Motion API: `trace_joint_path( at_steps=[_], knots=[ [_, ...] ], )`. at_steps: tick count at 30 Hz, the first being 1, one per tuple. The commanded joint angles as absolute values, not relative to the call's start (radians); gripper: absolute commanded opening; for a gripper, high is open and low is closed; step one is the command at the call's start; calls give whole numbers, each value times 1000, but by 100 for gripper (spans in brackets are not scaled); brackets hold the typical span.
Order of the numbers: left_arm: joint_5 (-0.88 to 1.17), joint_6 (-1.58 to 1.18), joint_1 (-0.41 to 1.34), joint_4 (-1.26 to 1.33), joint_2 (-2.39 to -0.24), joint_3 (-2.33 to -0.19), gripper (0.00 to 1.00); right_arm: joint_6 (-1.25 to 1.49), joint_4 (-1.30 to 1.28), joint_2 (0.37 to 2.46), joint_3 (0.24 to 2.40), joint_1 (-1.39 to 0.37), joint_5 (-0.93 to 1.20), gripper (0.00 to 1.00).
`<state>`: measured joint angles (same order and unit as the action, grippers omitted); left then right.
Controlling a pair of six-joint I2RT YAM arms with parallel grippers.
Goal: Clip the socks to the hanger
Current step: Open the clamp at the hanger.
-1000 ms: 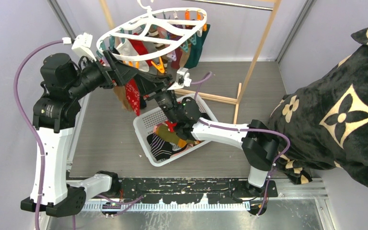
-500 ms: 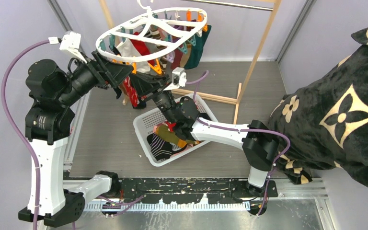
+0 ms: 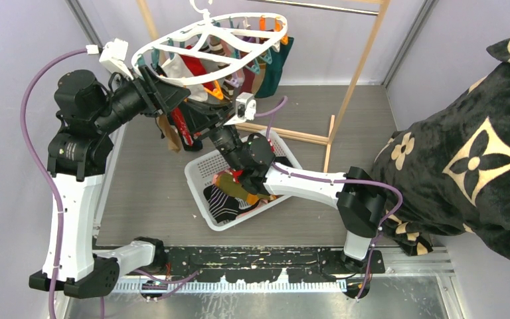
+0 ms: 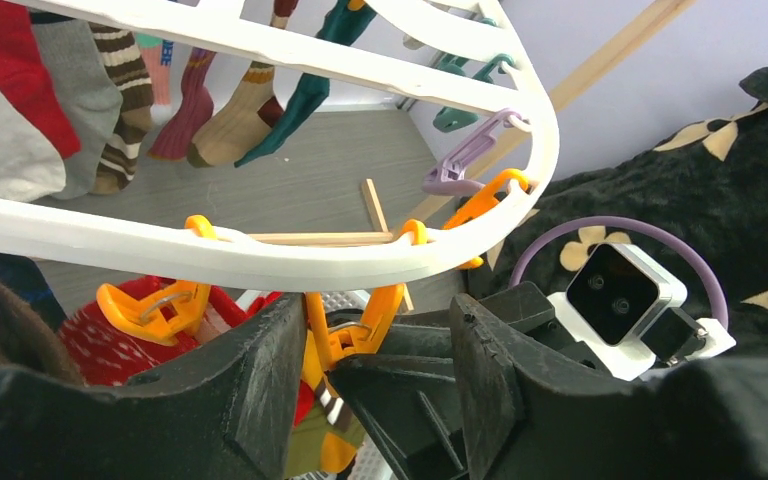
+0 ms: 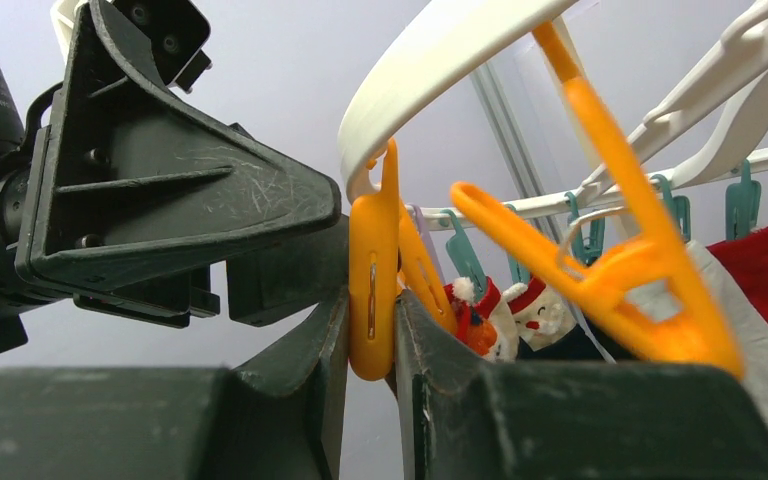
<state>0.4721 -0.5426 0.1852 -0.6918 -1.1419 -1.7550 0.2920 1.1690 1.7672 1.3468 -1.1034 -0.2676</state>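
Orange peg (image 5: 372, 300) on the near rim of the white hanger (image 4: 260, 262) is pinched in the right gripper (image 5: 372, 335); the left gripper (image 4: 380, 330), wide open a second ago, has half closed around that peg, gripping nothing we can make out. We judge another clipping is starting: socks (image 4: 110, 130) hang under the hanger, more wait in the basket (image 3: 202, 169) below it. We read no writing or brand anywhere.

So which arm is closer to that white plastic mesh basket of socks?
Right. The right arm reaches across the white plastic mesh basket, directly above it; the left arm is raised off to its left, by the white oval plastic hanger.
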Motion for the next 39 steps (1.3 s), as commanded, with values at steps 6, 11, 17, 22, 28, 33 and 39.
trace_joint_path(
  at_steps=[6, 11, 17, 22, 28, 33, 39],
  knots=[
    [440, -534, 204, -662, -1137, -1780, 50, 264, 1176, 1756, 1400, -1126, -224, 26],
    [387, -520, 210, -687, -1138, -1762, 46, 255, 1154, 1761, 1410, -1126, -219, 25],
    [360, -519, 212, -695, -1150, -1765, 44, 250, 1129, 1767, 1420, -1126, -211, 26],
    [349, -519, 213, -698, -1157, -1771, 40, 249, 1104, 1765, 1424, -1126, -205, 26],
    [304, -504, 214, -720, -1157, -1777, 22, 246, 1080, 1746, 1405, -1125, -207, 43],
    [278, -498, 213, -737, -1134, -1774, 9, 195, 1001, 1666, 1328, -1126, -236, 61],
    [250, -478, 213, -755, -1104, -1763, 8, 173, 792, 1457, 1110, -1120, -342, 98]
  ],
)
